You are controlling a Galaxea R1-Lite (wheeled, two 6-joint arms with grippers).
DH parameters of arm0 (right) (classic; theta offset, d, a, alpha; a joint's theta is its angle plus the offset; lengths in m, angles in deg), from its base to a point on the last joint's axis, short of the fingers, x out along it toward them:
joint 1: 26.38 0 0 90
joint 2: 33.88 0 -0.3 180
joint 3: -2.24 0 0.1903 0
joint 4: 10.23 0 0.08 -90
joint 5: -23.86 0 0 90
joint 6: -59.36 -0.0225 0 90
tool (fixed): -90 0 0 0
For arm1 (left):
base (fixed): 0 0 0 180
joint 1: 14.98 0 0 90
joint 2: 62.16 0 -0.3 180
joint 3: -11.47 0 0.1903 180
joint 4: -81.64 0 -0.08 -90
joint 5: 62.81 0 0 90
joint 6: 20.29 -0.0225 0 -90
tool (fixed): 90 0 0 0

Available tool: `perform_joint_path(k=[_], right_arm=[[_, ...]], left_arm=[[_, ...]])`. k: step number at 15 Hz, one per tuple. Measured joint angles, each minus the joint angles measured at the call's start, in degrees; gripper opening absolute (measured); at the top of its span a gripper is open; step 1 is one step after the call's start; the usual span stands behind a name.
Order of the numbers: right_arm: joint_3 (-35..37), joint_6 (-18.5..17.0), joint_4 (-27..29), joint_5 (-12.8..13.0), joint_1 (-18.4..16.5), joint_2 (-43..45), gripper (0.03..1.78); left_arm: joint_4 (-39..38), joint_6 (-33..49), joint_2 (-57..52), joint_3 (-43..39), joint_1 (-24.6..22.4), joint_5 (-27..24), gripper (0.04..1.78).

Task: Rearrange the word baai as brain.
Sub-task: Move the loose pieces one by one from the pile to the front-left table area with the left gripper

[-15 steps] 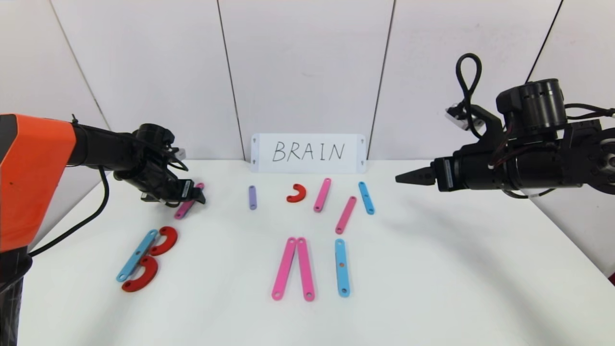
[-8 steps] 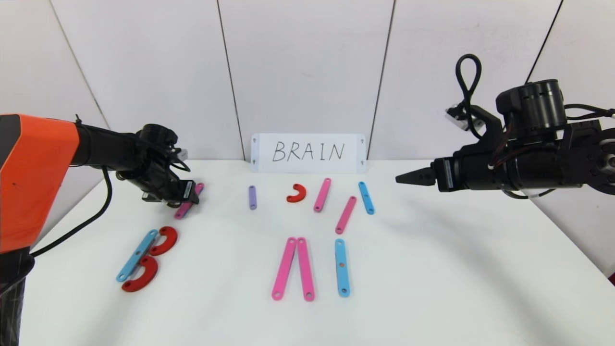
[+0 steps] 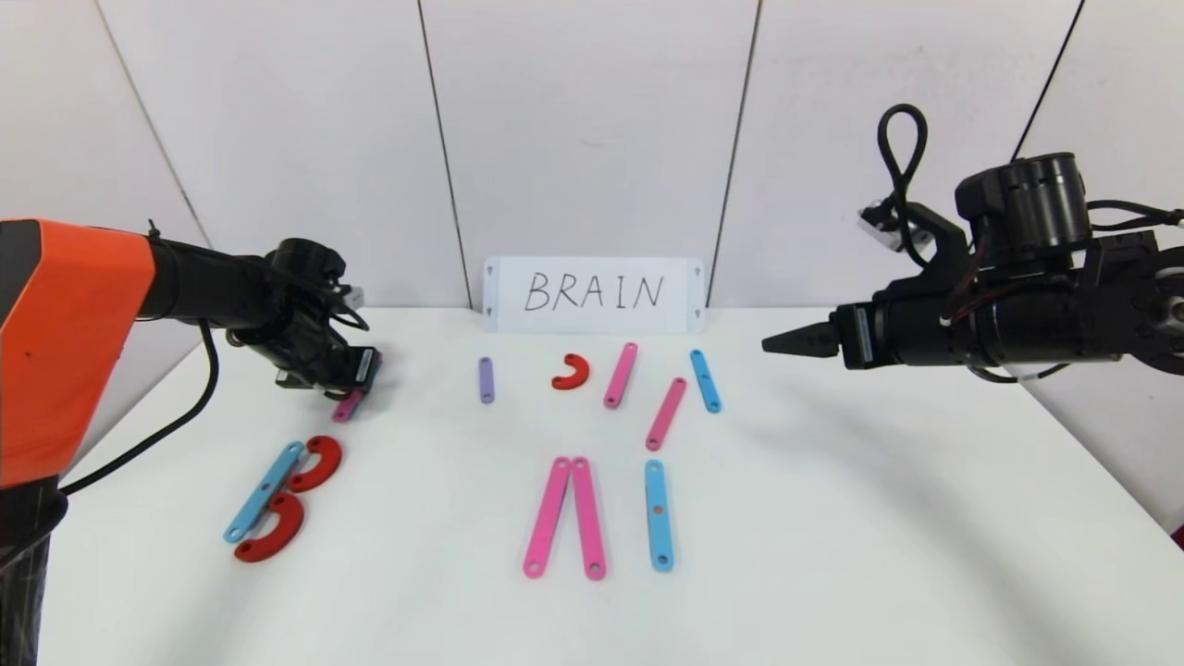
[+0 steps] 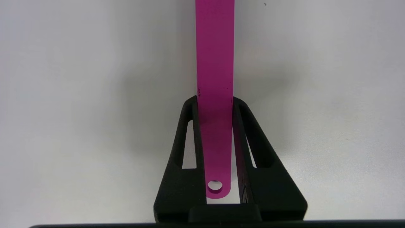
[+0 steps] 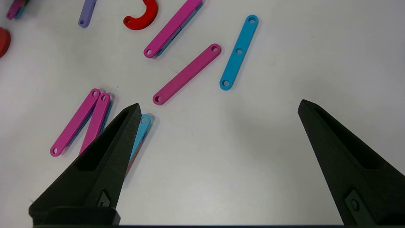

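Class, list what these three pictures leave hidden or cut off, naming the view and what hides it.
1. Pink strip: far end cut off by the left wrist view's edge; in the head view the left gripper covers most of it.
2. Blue strip: largely behind the right gripper finger in the right wrist view.

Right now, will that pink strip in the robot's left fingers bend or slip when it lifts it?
Probably not bend: the pink strip looks straight and stiff. It's thin, so likely light. The left fingers pinch only its narrow edges near the middle, so it might swing or slip.
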Motion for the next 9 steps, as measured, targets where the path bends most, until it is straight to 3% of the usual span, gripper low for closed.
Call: perform_joint_path(k=[5,9], right_arm=[[0.0,0.0,0.0,0.1,0.0,0.0,1.74],[0.0,-0.2,0.0,0.1,0.1,0.0,1.74]], left_arm=[[2.8,0.8,-5.8,-3.4,2.7,0.4,0.30],[5.3,5.9,-13.4,-10.0,7.3,4.7,0.30]])
